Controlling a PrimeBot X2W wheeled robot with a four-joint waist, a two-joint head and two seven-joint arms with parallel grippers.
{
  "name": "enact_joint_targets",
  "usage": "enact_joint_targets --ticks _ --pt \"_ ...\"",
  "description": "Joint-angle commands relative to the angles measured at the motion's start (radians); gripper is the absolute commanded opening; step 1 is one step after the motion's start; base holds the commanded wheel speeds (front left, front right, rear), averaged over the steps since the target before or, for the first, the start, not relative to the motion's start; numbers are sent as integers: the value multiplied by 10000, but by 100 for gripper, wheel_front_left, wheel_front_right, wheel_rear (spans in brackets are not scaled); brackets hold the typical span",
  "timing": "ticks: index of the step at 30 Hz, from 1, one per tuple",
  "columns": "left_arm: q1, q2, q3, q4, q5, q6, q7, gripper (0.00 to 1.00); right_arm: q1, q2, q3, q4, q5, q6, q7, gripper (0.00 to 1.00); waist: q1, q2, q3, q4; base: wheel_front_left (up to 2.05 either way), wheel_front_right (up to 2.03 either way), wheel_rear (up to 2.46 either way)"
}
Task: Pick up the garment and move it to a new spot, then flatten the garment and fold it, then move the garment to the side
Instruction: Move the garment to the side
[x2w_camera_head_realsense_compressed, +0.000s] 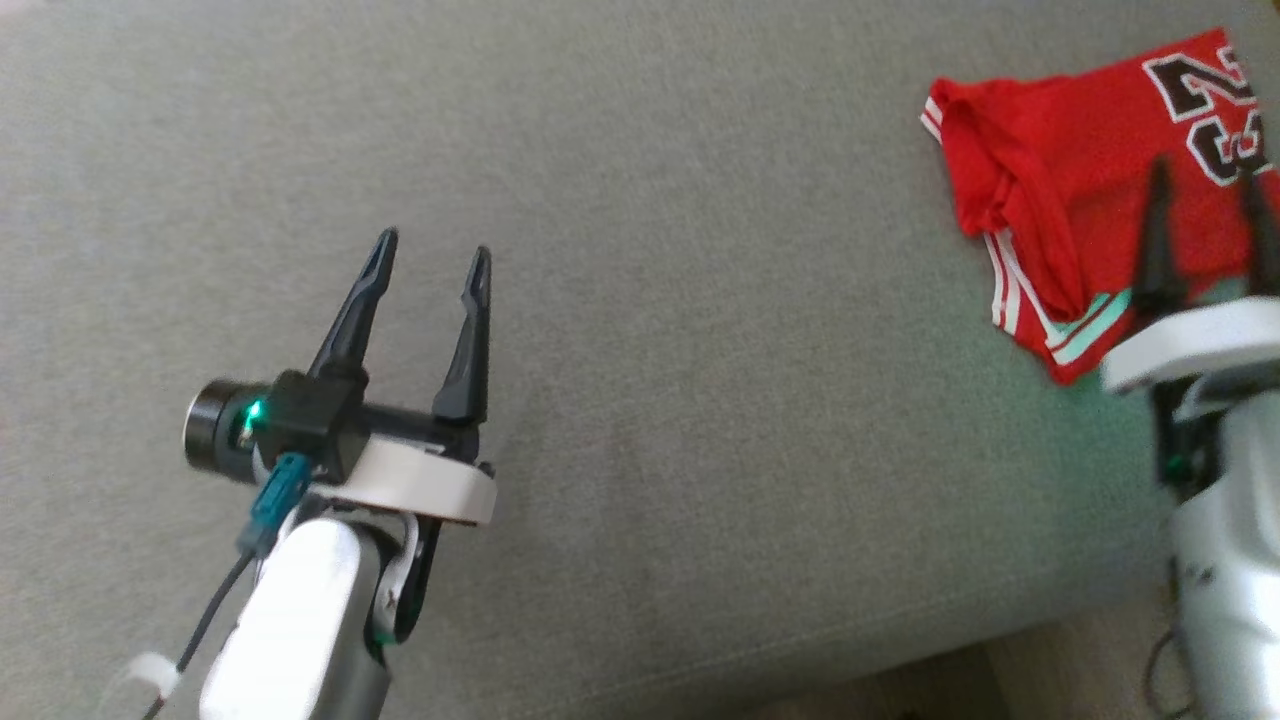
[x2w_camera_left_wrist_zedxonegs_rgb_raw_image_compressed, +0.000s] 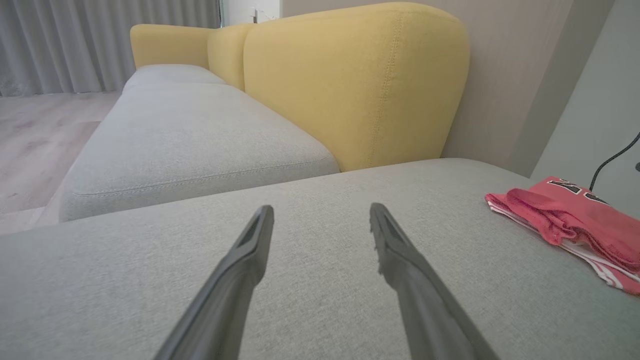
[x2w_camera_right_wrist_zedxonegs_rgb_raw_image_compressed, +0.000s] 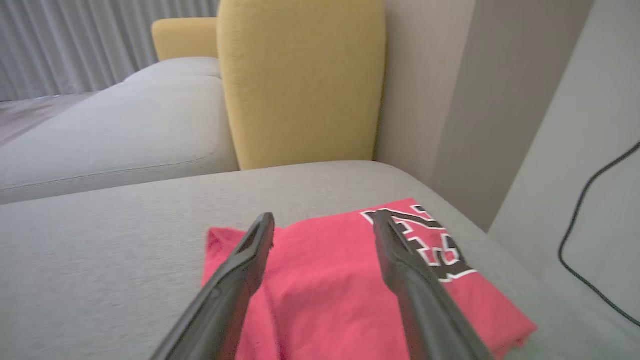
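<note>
nearby, yellow backrest (x2w_camera_right_wrist_zedxonegs_rgb_raw_image_compressed: 300, 85) beyond red garment (x2w_camera_right_wrist_zedxonegs_rgb_raw_image_compressed: 325, 280)

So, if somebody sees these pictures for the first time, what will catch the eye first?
The red garment, folded and marked with black-and-white numbers, lies at the far right of the grey cushion, and the right claw hangs open over it. The left claw is open too, over bare cushion at the lower left. In the wrist views, a yellow backrest rises behind the seat.
</note>
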Motion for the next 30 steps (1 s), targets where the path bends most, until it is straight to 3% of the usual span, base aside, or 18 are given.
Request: enact_joint_targets --ticks 1,7,14,30 --pt "-27 96 420 -378 -27 85 -51 100 210 57 254 -581 -119 65 50 100 0 -1 -419 278 0 0 0" --pt "618 43 806 -456 -287 238 -51 100 1912 887 814 -2908 -259 65 649 100 0 -1 -1125 970 0 0 0" --pt "1517 96 1184 -443 -496 373 -51 100 3362 1230 1051 -4813 -517 65 1435 100 0 -1 -1866 1586 0 0 0" --pt "2717 242 1138 -209 -624 274 -50 100 5206 1464 1142 -6084 -589 65 2356 100 0 -1 -3150 1813 0 0 0"
